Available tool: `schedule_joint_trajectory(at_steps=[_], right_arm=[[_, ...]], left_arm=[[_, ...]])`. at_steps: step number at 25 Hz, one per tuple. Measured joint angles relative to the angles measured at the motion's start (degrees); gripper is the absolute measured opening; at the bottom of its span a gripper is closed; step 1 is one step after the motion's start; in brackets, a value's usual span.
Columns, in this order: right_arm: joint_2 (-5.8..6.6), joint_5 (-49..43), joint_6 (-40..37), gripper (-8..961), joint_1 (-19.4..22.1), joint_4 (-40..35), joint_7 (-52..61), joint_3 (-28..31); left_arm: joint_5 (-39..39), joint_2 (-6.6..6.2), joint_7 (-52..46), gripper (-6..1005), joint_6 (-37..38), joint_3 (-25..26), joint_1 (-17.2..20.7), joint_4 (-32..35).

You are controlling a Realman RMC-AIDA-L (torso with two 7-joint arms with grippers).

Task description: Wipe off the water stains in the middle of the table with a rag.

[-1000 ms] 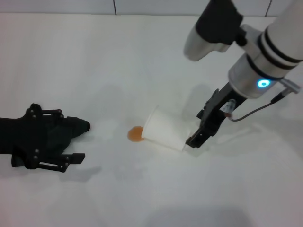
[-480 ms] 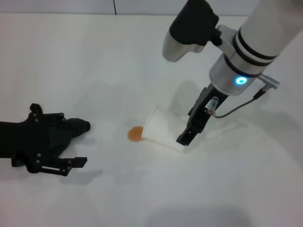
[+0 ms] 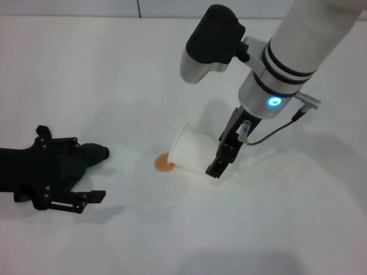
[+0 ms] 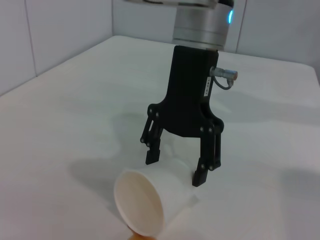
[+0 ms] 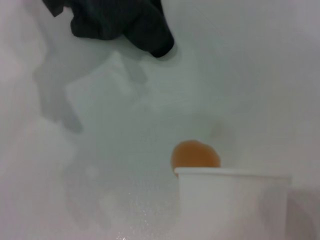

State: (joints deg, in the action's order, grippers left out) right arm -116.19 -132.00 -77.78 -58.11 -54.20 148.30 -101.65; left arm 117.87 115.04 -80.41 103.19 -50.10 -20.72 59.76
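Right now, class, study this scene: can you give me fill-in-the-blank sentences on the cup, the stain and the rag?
1. The white cup lies on its ____.
2. The stain beside the cup's mouth is coloured ____.
3. The open right gripper straddles the ____.
4. The rag is at the ____ gripper.

Missing words: side; orange; cup; left

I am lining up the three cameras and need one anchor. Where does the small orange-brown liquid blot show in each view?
Head view: the small orange-brown liquid blot lies on the white table, at the mouth of the tipped white paper cup.
Left wrist view: only a sliver at the bottom edge, under the cup's rim.
Right wrist view: lower centre, just beyond the cup's rim.
Shared landmark: the cup.
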Motion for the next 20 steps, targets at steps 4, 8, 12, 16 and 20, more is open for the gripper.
schedule_joint_trajectory(at_steps=[4, 8, 12, 16, 20], right_arm=[[0.00, 0.48, 1.00, 844, -0.19, 0.36, -0.12, -1.16], [0.00, 0.99, 1.95, 842, -0.21, 0.68, -0.25, -1.84], [0.00, 1.18, 2.55, 841, -0.24, 0.75, -0.25, -2.07], [0.00, 1.72, 3.48, 823, -0.25, 1.05, -0.26, -2.98], [0.01, 2.14, 3.94, 785, -0.03, 1.09, -0.98, -3.36]], left_arm=[[0.00, 0.01, 0.00, 850, -0.13, 0.00, 0.17, 0.00], [0.00, 0.07, 0.00, 849, -0.22, 0.00, 0.25, 0.00], [0.00, 0.09, 0.00, 848, -0.30, 0.00, 0.27, 0.00], [-0.01, 0.09, 0.00, 846, -0.36, 0.00, 0.30, -0.01], [-0.01, 0.08, 0.22, 845, -0.44, 0.10, 0.34, -0.70]])
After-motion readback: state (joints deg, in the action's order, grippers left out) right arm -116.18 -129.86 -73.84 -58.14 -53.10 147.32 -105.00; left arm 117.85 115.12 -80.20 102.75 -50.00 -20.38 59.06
